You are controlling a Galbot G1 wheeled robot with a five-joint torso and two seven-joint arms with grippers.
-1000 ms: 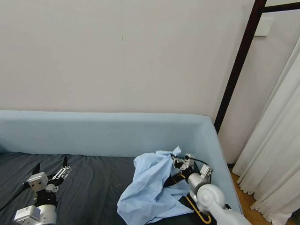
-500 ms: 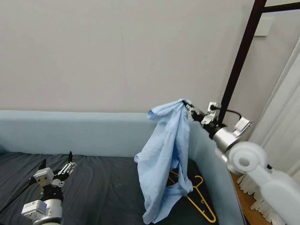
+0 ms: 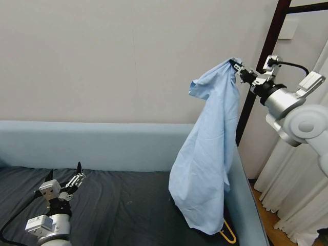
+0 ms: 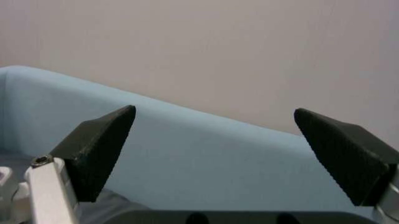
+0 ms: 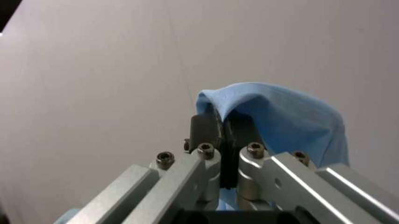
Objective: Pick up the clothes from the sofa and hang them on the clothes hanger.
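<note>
Ideally, the right gripper (image 3: 237, 66) should hold a firm pinch and lower the shirt (image 3: 205, 159) back onto the sofa seat. A jerk would set the long cloth swinging. The likely faults are a snag on the upright post or a slip from so small a bite of fabric. The cloth is best laid on the seat, ready for the yellow hanger, not pressed against the post.

Right gripper (image 5: 221, 126): jaws closed, dark pads (image 5: 203, 128) pressed together on a fold of blue fabric, which humps over the fingertips. It is raised high, just beside the rack's post and in front of the wall.

Shirt (image 5: 293, 116): hangs at full length from this single pinch, bunched at the top and spreading below. Its hem lies low by the sofa's (image 3: 102, 146) right end. Whether it touches the seat (image 3: 118, 205) cannot be told.

Hanger (image 3: 228, 234): yellow, on the seat, peeping out just under the hem.

Left gripper (image 3: 65, 179): parked low over the seat, well apart from the shirt. Its fingers (image 4: 100, 144) are spread wide, hold nothing, and face the sofa's back.

Curtain (image 3: 302, 169): beyond the rack, at the robot's right.
</note>
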